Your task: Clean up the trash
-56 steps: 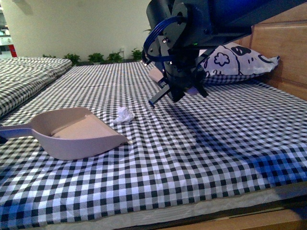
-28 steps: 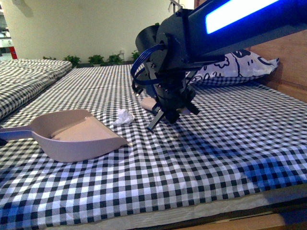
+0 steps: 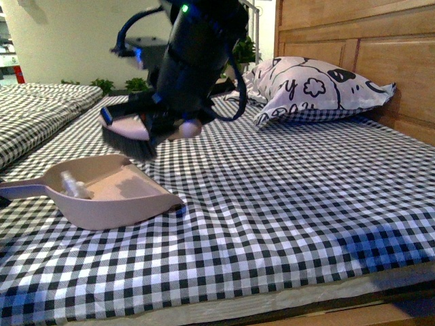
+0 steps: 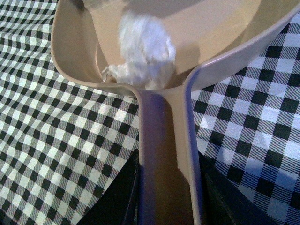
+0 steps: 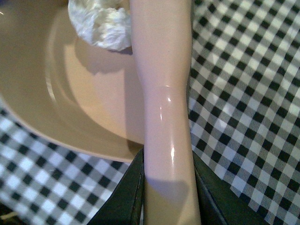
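Observation:
The trash, a small crumpled white wad (image 3: 71, 185), lies inside the beige dustpan (image 3: 115, 200) on the checked bedspread. It also shows in the left wrist view (image 4: 143, 51), blurred, at the back of the pan near the handle, and in the right wrist view (image 5: 101, 23). My left gripper (image 4: 168, 187) is shut on the dustpan handle (image 4: 164, 150). My right gripper (image 5: 168, 187) is shut on the pink brush handle (image 5: 166, 117). It holds the brush (image 3: 129, 136) above the pan's open mouth (image 5: 56, 93), bristles just off it.
A white pillow with black cartoon prints (image 3: 312, 88) leans on the wooden headboard (image 3: 367, 47) at the back right. A second checked bed (image 3: 34, 109) stands to the left. The bed's front edge (image 3: 272, 299) runs close below.
My right arm swept the brush leftward across the bed to above the pan. The wad went from the bedspread beside the pan into the pan. The dustpan stayed put.

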You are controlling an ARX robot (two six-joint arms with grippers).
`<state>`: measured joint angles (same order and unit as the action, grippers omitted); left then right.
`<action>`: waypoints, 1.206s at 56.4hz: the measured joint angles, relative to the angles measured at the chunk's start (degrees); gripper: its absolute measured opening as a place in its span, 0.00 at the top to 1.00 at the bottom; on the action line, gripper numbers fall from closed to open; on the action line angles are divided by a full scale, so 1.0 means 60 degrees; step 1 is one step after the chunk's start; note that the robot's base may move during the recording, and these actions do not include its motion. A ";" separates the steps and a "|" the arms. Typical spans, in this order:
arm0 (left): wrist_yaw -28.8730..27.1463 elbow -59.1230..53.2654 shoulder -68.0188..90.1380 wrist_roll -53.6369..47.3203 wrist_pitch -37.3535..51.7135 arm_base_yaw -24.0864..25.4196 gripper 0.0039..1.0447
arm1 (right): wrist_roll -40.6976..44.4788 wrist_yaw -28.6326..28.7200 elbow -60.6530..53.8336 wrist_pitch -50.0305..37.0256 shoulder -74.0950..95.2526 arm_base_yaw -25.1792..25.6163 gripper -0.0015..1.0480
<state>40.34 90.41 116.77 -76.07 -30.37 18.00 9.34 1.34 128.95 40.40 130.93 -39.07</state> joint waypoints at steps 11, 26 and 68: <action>-0.0004 0.0000 0.0004 -0.0004 0.0000 0.0000 0.73 | -0.0106 -0.0554 -0.1016 -0.0688 -0.0856 0.0758 0.79; -0.0004 0.0000 0.0004 -0.0004 0.0000 0.0000 0.73 | -0.0142 -0.1552 -0.3614 -0.3289 -0.2197 0.2288 0.79; -0.0251 -0.0124 -0.1515 0.7348 0.7253 0.0055 0.73 | -0.1009 -0.0576 -0.6794 -0.4360 -0.6798 0.5231 0.79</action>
<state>38.83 89.67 107.68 -31.99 13.15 18.33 3.29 -2.11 88.18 14.24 90.15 -7.68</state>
